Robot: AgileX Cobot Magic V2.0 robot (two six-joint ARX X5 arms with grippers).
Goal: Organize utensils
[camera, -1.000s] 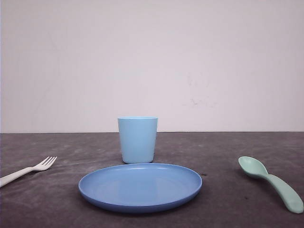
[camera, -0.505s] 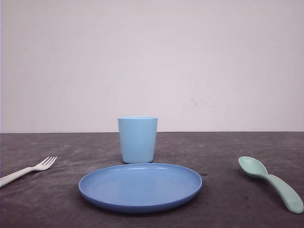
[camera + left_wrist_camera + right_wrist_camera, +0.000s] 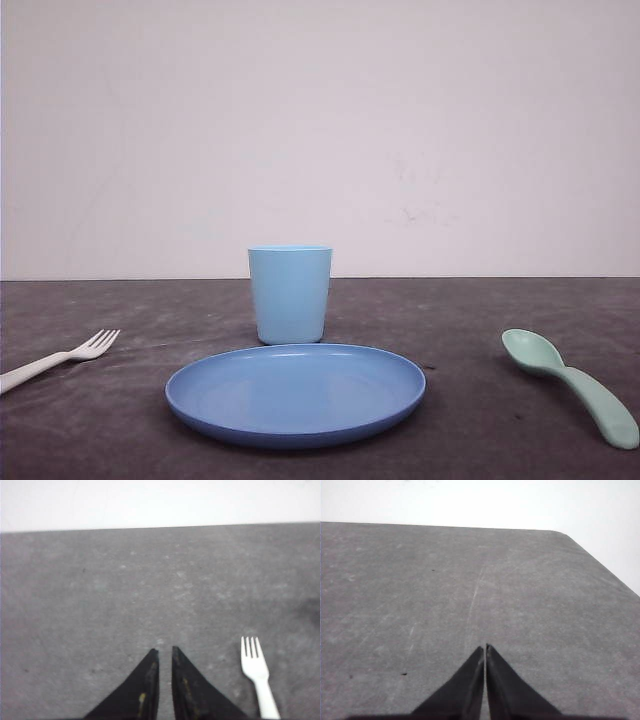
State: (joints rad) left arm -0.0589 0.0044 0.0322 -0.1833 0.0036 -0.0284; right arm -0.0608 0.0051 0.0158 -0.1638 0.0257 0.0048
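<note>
Plainly unmarked, fork (image 3: 60,358) and spoon (image 3: 570,385) flank the plate (image 3: 295,393)

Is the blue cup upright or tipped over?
Upright: the cup stands on its base behind the plate, rim level on top.

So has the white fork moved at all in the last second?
No. In the front view the fork lies at the same spot left of the plate, tines toward the cup, same gap as before.

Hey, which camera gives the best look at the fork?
The left wrist view: the fork shows from above, tines separate and clear. The front view has the fork low and side-on at the table's left edge, handle cut off.
</note>
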